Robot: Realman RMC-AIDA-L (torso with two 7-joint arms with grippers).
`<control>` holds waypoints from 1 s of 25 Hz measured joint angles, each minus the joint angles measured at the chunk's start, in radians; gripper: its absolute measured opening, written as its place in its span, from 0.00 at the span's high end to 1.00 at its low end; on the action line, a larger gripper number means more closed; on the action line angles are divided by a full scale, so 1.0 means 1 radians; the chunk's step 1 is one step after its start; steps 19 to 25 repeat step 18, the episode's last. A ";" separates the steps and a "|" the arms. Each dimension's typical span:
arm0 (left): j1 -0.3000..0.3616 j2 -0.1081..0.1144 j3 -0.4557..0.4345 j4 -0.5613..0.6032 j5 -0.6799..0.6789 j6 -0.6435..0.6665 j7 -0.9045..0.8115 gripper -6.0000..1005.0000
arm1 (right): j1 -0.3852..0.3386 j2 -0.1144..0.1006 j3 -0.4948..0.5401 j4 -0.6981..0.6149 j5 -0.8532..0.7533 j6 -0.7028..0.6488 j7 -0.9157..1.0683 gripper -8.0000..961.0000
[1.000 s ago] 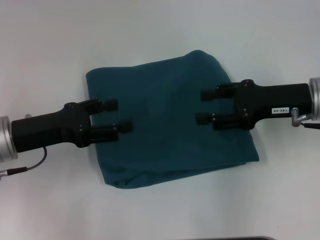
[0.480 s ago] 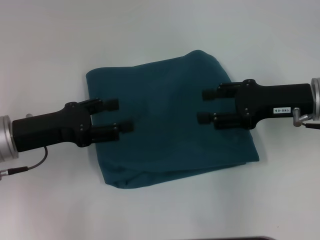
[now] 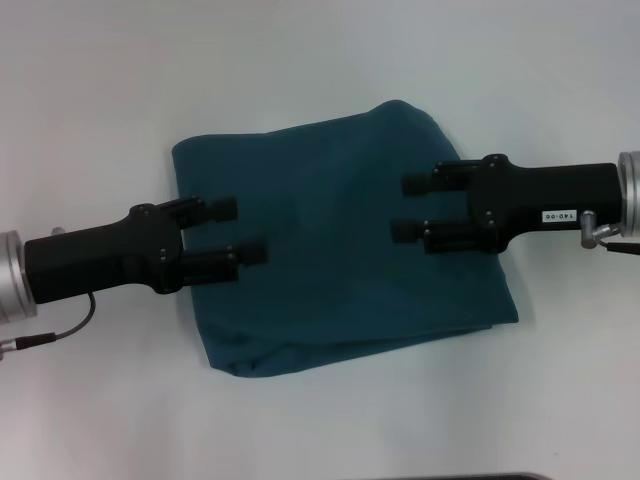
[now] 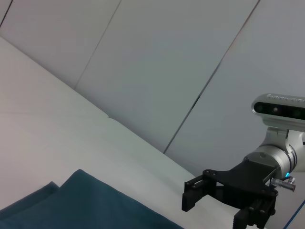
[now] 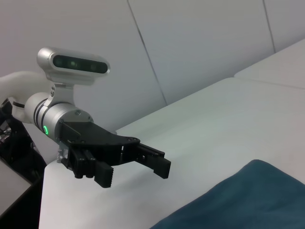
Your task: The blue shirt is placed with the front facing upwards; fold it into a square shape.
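We log the blue shirt (image 3: 340,265) folded into a rough square at the middle of the white table (image 3: 90,90), lettering hidden. Right gripper (image 3: 412,207) has drifted slightly inward over it, fingers spread, empty; left gripper (image 3: 240,230) unchanged, likewise spread and empty. Fold looks essentially finished.

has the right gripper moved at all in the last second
Yes, slightly. The right gripper has crept a little farther over the blue shirt toward the left gripper, and stays open; the shirt itself lies unchanged.

We see the shirt (image 3: 340,250) on the table (image 3: 90,90), left gripper (image 3: 236,231) and right gripper (image 3: 408,207) over its opposite sides.
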 joint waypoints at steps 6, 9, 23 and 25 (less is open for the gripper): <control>0.000 0.000 0.000 0.000 0.000 0.000 0.000 0.10 | 0.003 0.001 0.000 0.001 0.000 -0.001 0.000 0.22; 0.000 0.000 0.000 0.000 0.005 0.000 0.000 0.10 | 0.004 0.001 0.000 0.002 0.000 -0.001 0.000 0.22; 0.000 -0.001 0.000 0.000 0.011 -0.009 0.000 0.10 | 0.005 0.001 0.000 0.001 0.000 -0.002 0.000 0.22; 0.000 -0.001 0.000 0.000 0.011 -0.009 0.000 0.10 | 0.005 0.001 0.000 0.001 0.000 -0.002 0.000 0.22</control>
